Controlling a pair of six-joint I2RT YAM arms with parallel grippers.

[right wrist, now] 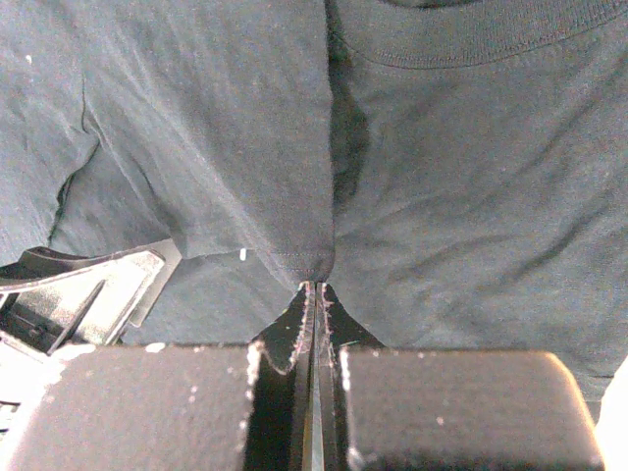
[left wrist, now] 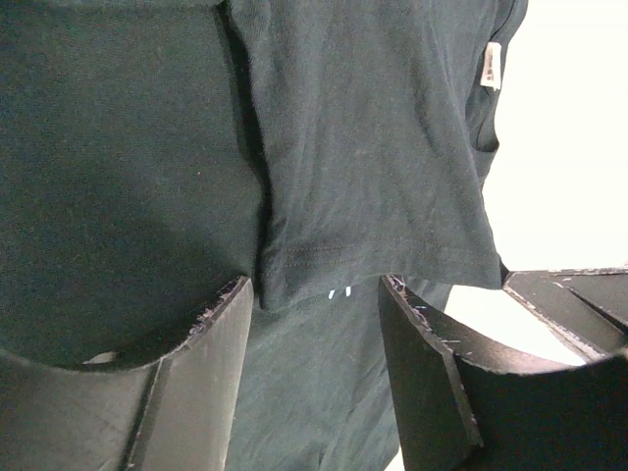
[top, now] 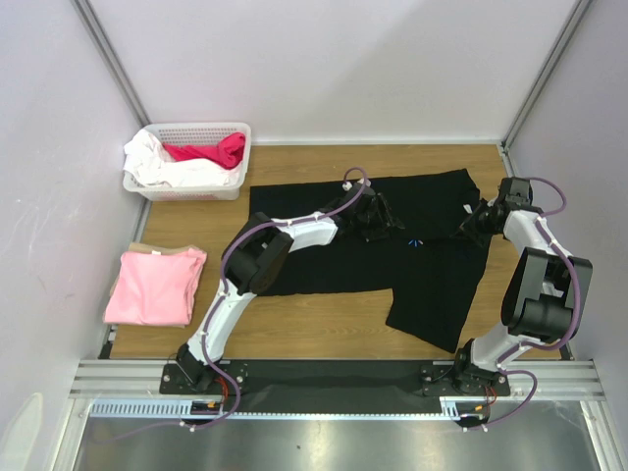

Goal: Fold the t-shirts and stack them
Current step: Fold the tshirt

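1. The right pincer (right wrist: 316, 287) fills the foreground of its wrist view. Its fingers are pressed together on a pinched hem of the black shirt (right wrist: 461, 196).
2. The left pincer (left wrist: 314, 289) has its fingers apart. A folded edge of the black shirt hangs across the gap, not clamped. A white label (left wrist: 492, 66) shows at the cloth's far side.
3. The black shirt lies spread over the middle and right of the desk (top: 324, 329), with one part reaching toward the near edge on the right. A tiny pale-blue mark (top: 417, 242) on it sits between the two pincers.
4. The pink shirt (top: 155, 285) lies folded at the desk's left edge, well apart from the black one.
5. A white basket (top: 182, 188) stands in the far left corner. It holds a white cloth (top: 157, 167) and a red cloth (top: 211, 152).
6. The left arm (top: 265, 250) slants from its base across the black shirt's left part and hides some of it. Its pincer is low over the shirt's middle.
7. The right arm (top: 540, 285) rises along the desk's right edge. Its wrist is turned inward to the shirt's far right part.
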